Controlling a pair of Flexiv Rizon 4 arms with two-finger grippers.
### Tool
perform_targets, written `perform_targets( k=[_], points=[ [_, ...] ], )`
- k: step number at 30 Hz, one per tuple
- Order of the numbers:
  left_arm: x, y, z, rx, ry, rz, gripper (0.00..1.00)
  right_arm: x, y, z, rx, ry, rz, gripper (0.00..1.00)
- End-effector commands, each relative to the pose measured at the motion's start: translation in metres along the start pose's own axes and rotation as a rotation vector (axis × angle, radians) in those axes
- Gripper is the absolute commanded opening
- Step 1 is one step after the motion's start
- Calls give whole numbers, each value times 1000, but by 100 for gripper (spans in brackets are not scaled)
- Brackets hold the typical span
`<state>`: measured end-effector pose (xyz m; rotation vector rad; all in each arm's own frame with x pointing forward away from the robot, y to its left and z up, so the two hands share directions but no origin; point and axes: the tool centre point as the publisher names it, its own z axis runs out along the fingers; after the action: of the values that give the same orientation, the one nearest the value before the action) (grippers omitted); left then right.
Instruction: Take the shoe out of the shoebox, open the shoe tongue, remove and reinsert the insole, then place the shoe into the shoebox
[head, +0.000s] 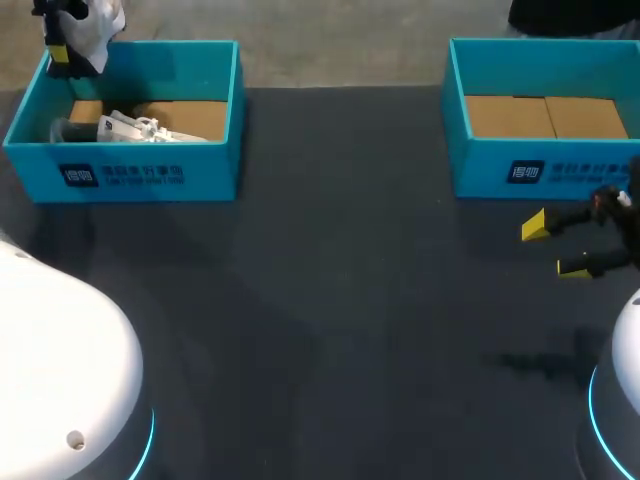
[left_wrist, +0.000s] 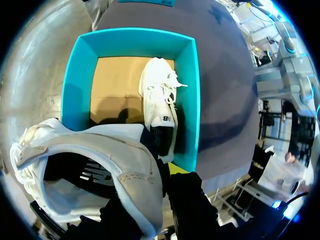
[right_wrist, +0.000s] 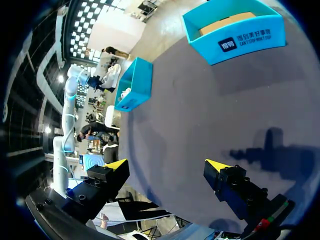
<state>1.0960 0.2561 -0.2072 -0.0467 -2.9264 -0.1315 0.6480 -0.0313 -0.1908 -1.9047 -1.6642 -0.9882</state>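
Note:
A white shoe (left_wrist: 100, 155) hangs above the left teal shoebox (left_wrist: 192, 100), and my left gripper (left_wrist: 162, 172) is shut on the rim of its heel opening. In the head view that shoe (head: 95, 25) and the left gripper (head: 60, 55) sit over the far left corner of the box (head: 150, 175). A second white shoe (left_wrist: 160, 100) lies inside the box on its cardboard floor, and it also shows in the head view (head: 130, 127). My right gripper (head: 553, 247) is open over the table at the right, with nothing between its fingers (right_wrist: 166, 165).
A second teal shoebox (head: 540, 175) stands at the back right, just beyond the right gripper, holding only cardboard. It shows ahead of the right gripper (right_wrist: 235, 42). The dark table (head: 340, 300) spreads between the two boxes.

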Motion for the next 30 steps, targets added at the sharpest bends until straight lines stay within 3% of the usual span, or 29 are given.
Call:
perform_targets(
  k=[1,6,11,16,17,22,30],
  points=[
    [1,10,-11,-49,0,125,0,1,-11,-5,-175,-4,2,100],
    [-7,23,-13,-116,26,345,0,1,-11,-5,-175,-4,2,100],
    [-15,33,-9,-287,46,700,0,1,-11,-5,-175,-4,2,100],
    [-26,48,-18,-258,9,978,0,1,-11,-5,-175,-4,2,100],
    [-26,53,-20,-296,-14,1088,0,1,-11,-5,-175,-4,2,100],
    [-22,59,-30,-345,-64,1269,0,1,-11,-5,-175,-4,2,100],
    [-20,59,-30,-357,-67,1294,0,1,-11,-5,-175,-4,2,100]
  ],
)
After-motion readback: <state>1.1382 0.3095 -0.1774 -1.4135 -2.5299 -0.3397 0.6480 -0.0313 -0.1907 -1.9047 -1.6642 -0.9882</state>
